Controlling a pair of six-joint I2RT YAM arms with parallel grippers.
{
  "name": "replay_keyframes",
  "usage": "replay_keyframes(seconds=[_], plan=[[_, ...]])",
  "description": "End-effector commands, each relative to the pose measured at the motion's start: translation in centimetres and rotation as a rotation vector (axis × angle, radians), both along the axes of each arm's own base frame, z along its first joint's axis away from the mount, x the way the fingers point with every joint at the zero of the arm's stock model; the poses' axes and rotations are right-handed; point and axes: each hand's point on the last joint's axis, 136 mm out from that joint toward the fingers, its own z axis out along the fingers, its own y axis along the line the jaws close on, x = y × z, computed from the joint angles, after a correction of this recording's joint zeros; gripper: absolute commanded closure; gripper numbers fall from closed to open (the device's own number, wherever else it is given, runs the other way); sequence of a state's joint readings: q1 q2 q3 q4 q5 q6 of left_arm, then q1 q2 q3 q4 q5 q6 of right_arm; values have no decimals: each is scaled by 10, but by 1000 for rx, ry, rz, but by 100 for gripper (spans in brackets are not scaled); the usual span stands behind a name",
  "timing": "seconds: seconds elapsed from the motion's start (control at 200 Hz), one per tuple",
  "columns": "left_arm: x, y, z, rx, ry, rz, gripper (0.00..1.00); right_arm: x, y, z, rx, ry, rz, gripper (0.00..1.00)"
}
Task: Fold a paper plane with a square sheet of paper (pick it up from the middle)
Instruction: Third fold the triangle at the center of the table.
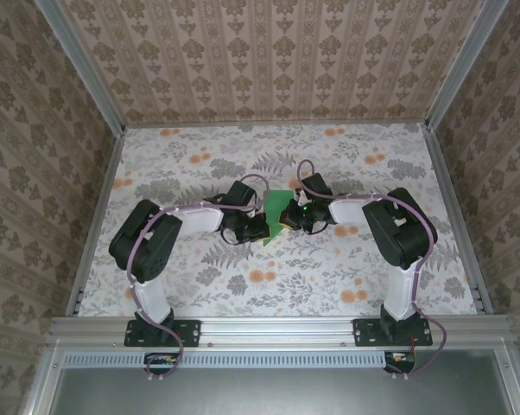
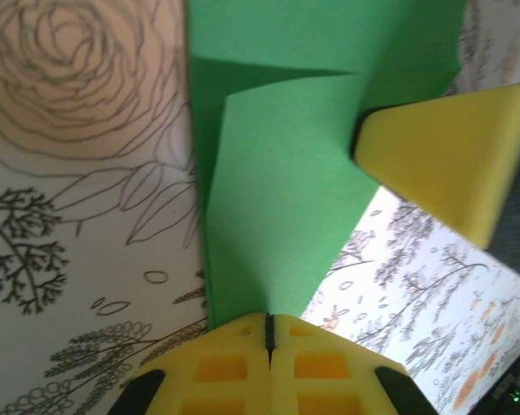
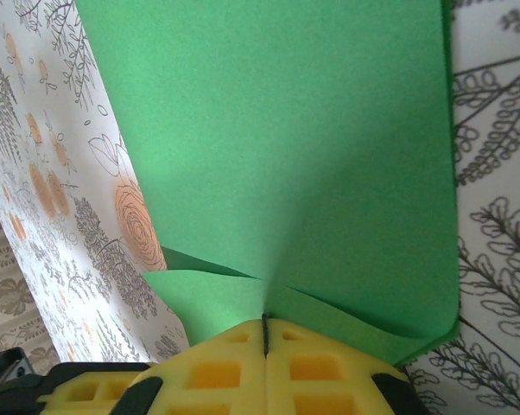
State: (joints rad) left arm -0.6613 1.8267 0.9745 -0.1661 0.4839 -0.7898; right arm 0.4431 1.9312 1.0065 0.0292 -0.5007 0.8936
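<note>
The square sheet of paper (image 1: 277, 210) is bright green, partly folded, and held above the middle of the table between both grippers. My left gripper (image 1: 258, 226) is shut on its lower left edge. In the left wrist view the yellow jaws (image 2: 269, 322) meet on the narrow end of the paper (image 2: 277, 190), which shows a folded flap. My right gripper (image 1: 296, 216) is shut on the paper's right side. In the right wrist view its jaws (image 3: 265, 322) pinch layered green paper (image 3: 286, 147). One yellow fingertip of the right gripper (image 2: 441, 156) touches the paper in the left wrist view.
The table (image 1: 199, 164) is covered in a floral cloth. Patterned walls with metal posts (image 1: 87, 78) close it on three sides. A metal rail (image 1: 277, 327) runs along the near edge with both arm bases on it.
</note>
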Motion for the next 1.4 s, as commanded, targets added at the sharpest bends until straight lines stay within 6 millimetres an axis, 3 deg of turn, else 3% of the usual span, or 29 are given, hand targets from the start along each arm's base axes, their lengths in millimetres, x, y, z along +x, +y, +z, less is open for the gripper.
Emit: replay_keyframes(seconds=[0.0,0.27,0.575,0.79,1.015,1.185,1.395], plan=[[-10,6,-13,53,39,-26,100,-17,-21,-22,-100,93,-37,100],[-17,20,-26,123,64,-28,100,-1,-1,25,-15,-104,70,99],[-18,21,-29,131,69,-32,100,-28,14,7,-64,-58,107,100],[-19,21,-31,131,75,-35,100,-34,16,-7,-88,-23,123,100],[-29,33,-38,180,111,-32,100,-25,-5,-21,-152,-3,100,100],[-38,45,-47,215,150,-21,100,-8,-41,-31,-201,-7,45,100],[-35,40,-45,191,138,-39,100,19,-79,-30,-225,-18,-32,100]])
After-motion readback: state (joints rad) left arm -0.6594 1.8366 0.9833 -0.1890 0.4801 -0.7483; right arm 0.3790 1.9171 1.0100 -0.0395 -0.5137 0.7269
